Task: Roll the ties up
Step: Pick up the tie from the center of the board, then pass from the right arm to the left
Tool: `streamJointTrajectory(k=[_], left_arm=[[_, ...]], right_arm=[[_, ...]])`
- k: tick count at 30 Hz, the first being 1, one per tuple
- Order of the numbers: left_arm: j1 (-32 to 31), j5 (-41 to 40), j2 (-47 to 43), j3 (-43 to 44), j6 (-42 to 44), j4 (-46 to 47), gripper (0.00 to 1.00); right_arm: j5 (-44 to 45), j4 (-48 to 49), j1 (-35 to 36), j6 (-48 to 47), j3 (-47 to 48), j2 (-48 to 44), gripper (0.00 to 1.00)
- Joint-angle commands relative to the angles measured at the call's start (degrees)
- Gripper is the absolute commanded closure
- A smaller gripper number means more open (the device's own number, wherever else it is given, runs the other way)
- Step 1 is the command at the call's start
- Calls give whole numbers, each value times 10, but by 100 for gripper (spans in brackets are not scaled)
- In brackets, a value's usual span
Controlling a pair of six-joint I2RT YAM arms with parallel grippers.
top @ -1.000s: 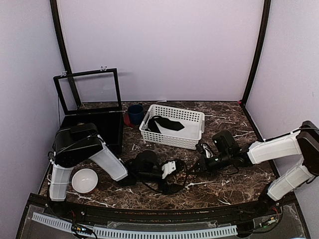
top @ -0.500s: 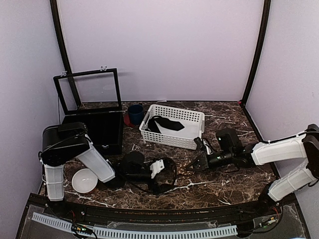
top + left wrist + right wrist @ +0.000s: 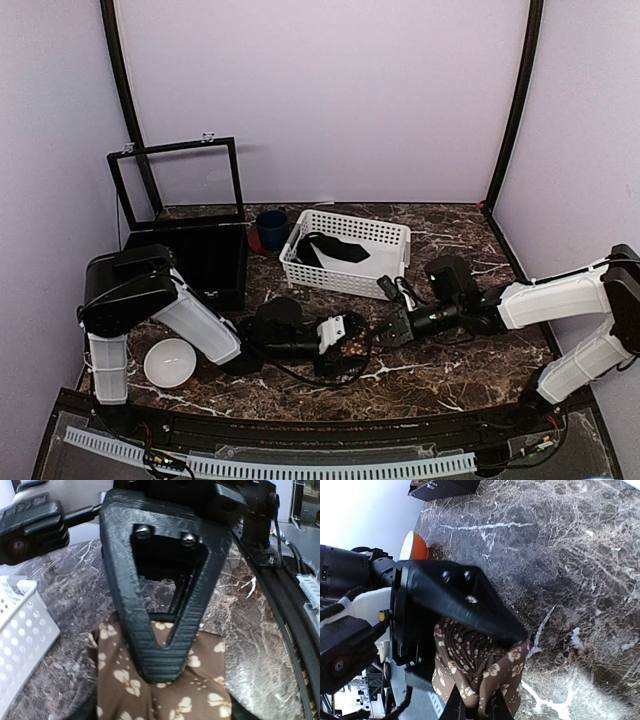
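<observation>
One tie (image 3: 470,655), brown with tan flowers, is wound into a coil just above the marble table (image 3: 450,370), between my two grippers. My left gripper (image 3: 343,338) has its jaws standing wide, one on each side of the coil and closing on it. One black finger (image 3: 160,650) lies across the cloth (image 3: 190,685), and the other finger is hidden beneath. My right gripper (image 3: 474,711) is shut on the coil's outer layer at its near edge. From above, the coil (image 3: 355,345) is mostly covered by the grippers.
A white basket (image 3: 392,232) with a dark cloth (image 3: 335,250) inside stands behind the grippers. A blue cup (image 3: 270,228) and a black box (image 3: 190,255) with its lid raised are at the back left. A white bowl (image 3: 168,362) sits beside the left arm's base.
My left gripper drew back to the left half a second ago and has come back right to the coil. The right gripper shifted slightly left and stayed shut on the tie.
</observation>
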Motion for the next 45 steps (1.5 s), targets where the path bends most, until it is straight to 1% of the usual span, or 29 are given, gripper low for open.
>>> streamJointTrajectory(k=[1, 2, 4, 6, 7, 8, 12, 13, 17, 19, 22, 25, 26, 29, 31, 32, 34, 35, 38, 40, 45], left_arm=[[-5, 34, -8, 12, 33, -14, 49], [-5, 36, -10, 12, 38, -20, 56], [-4, 33, -14, 11, 45, -37, 63], [-5, 28, -22, 6, 52, -49, 67], [-5, 23, -28, 1, 53, -50, 67], [-4, 16, -35, -8, 50, -48, 63], [-2, -60, -76, -28, -2, -65, 16], [0, -72, -89, -34, -19, -75, 13], [7, -118, -156, -63, -95, -118, 10], [8, -138, -196, -85, -137, -128, 6], [9, -171, -246, -105, -220, -147, 3], [9, -201, -286, -104, -301, -196, 1], [9, -195, -300, -107, -316, -203, 1], [11, -133, -339, -112, -343, -209, 1], [20, -87, -363, -120, -363, -195, 1], [29, -50, -369, -121, -379, -190, 1], [46, 13, -375, -117, -408, -183, 1], [53, 34, -376, -115, -424, -181, 1], [68, 89, -368, -115, -477, -135, 1], [69, 102, -360, -106, -495, -125, 1], [74, 96, -344, -89, -506, -132, 1]], right_arm=[[-16, 38, 5, 3, 14, 5, 100], [-19, 41, 5, 6, 13, 6, 100], [-20, 45, 6, 9, 12, 4, 100], [-21, 46, 5, 10, 12, 2, 100], [-19, 46, 6, 11, 10, 1, 100], [-19, 47, 5, 11, 8, 0, 100], [-16, 55, 1, 15, 4, -6, 100], [-15, 59, 0, 17, 1, -9, 100], [-12, 71, -13, 25, -5, -28, 100], [-11, 77, -20, 28, -7, -41, 100], [-8, 93, -29, 34, -9, -56, 100], [-8, 123, -32, 35, -9, -63, 100], [-8, 131, -32, 35, -9, -64, 100], [-8, 167, -32, 35, -13, -66, 100], [-8, 200, -31, 35, -17, -67, 100], [-8, 215, -32, 35, -19, -68, 100], [-8, 231, -30, 35, -18, -70, 100], [-8, 236, -29, 35, -15, -70, 100], [-8, 240, -26, 35, -7, -69, 100], [-8, 241, -23, 35, -2, -68, 100], [-8, 230, -11, 35, 9, -70, 100]])
